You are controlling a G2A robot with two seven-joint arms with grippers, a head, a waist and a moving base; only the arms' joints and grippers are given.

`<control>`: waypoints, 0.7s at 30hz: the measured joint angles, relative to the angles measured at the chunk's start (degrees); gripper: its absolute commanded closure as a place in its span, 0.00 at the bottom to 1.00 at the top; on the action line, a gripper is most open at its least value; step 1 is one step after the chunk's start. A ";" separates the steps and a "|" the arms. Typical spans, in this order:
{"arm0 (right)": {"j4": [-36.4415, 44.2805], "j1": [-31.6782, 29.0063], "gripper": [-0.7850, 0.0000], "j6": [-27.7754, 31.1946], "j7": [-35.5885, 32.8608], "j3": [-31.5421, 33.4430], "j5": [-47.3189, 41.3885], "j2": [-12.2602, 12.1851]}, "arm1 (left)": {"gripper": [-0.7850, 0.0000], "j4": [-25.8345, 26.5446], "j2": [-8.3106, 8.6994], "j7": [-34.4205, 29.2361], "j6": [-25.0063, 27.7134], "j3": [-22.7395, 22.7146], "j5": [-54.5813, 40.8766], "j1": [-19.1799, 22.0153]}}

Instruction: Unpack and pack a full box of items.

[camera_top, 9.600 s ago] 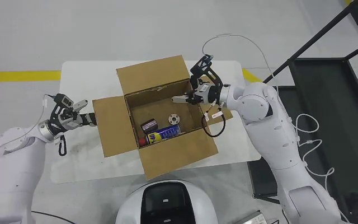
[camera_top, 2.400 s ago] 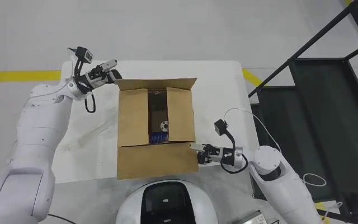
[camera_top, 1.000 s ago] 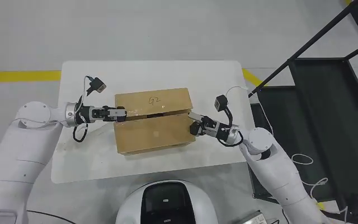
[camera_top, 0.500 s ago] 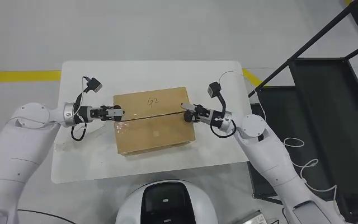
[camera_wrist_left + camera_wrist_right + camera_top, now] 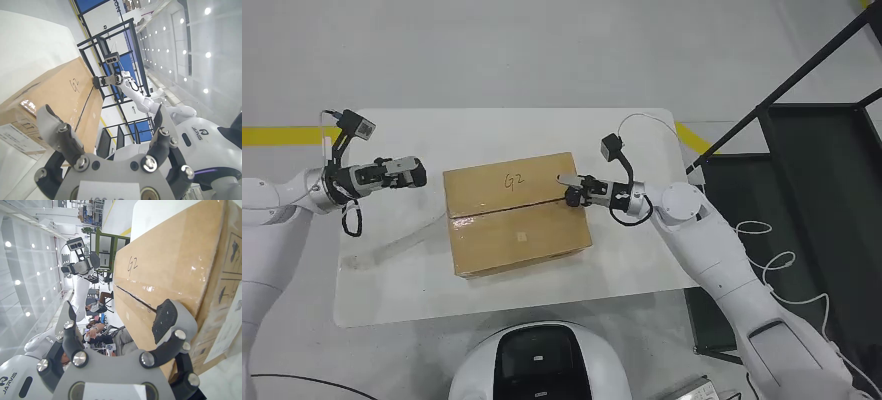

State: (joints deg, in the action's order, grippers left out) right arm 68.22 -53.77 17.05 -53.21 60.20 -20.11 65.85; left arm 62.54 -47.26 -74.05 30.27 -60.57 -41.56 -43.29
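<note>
The cardboard box (image 5: 517, 215) lies shut on the white table (image 5: 642, 140), its top flaps meeting in a seam and a handwritten mark on the far flap. My right gripper (image 5: 567, 190) is open at the box's right end, level with the seam. In the right wrist view one dark finger pad (image 5: 166, 317) rests against the top of the box (image 5: 160, 256) by the seam, the right gripper (image 5: 117, 313) empty. My left gripper (image 5: 414, 172) hovers open a short way left of the box, apart from it. The left gripper (image 5: 104, 117) holds nothing and faces the box (image 5: 56, 91).
A dark metal rack (image 5: 812, 170) stands just off the table's right edge. A yellow floor line (image 5: 282, 134) runs behind the table on the left. Bare table surface lies behind the box and on both sides of it.
My left gripper has pulled back leftward from the box's left end and now hovers clear of it. My right gripper has moved lower at the right end.
</note>
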 measured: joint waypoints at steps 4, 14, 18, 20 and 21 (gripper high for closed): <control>-0.67 1.63 0.00 -0.08 -0.48 -0.40 0.03 0.30 | 0.00 2.66 1.54 -1.59 -1.60 -3.95 -1.01 -3.48; -4.24 4.55 0.00 -1.16 -3.23 -2.57 1.37 1.07 | 0.00 8.79 4.09 -3.60 -3.63 -12.38 -2.87 -13.59; -5.43 5.07 0.00 -0.89 -3.29 -3.50 1.08 1.51 | 0.00 10.29 4.49 -4.16 -4.64 -14.40 -3.31 -16.15; -5.68 5.21 0.00 -0.83 -3.19 -3.49 0.80 1.61 | 0.00 11.32 4.67 -4.17 -5.11 -15.35 -3.32 -17.11; -5.78 5.27 0.00 -0.84 -3.05 -3.35 0.59 1.62 | 0.00 12.16 4.77 -4.23 -5.40 -15.99 -3.33 -17.67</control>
State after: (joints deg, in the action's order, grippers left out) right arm 62.45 -48.50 16.21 -56.25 56.85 -19.52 67.47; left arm 74.70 -42.49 -78.28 24.87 -76.56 -44.89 -60.96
